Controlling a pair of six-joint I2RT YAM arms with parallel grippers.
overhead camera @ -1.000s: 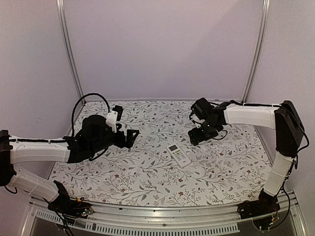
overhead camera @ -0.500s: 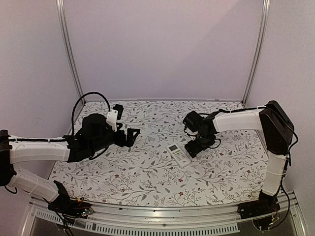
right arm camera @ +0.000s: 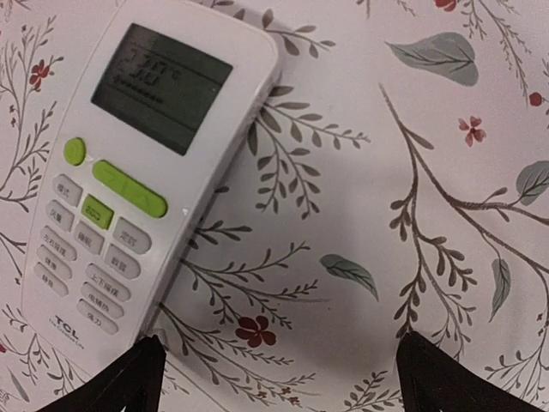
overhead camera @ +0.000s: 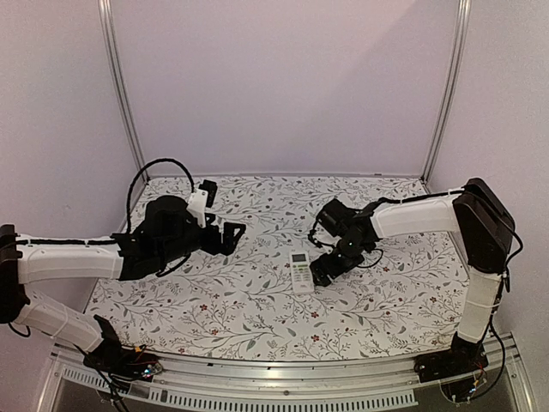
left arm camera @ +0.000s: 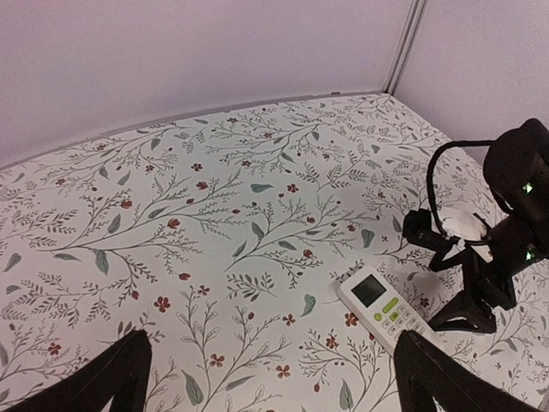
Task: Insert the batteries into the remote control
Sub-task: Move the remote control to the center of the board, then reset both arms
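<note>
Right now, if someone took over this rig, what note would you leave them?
Left gripper: open, empty, off to the left of the remote control.
Right gripper: open, empty, low beside the remote, which lies screen-up.
Batteries: not visible in any view.
Done: no loading evident.
Left: find the batteries, probably flip the remote, load both.

We log the remote [overhead camera: 300, 272] lying face up on the table [overhead camera: 257, 311], near its middle. The right gripper [overhead camera: 322, 268] sits just right of it, low over the table. The left gripper [overhead camera: 230, 236] hangs well apart, left and farther back.
</note>
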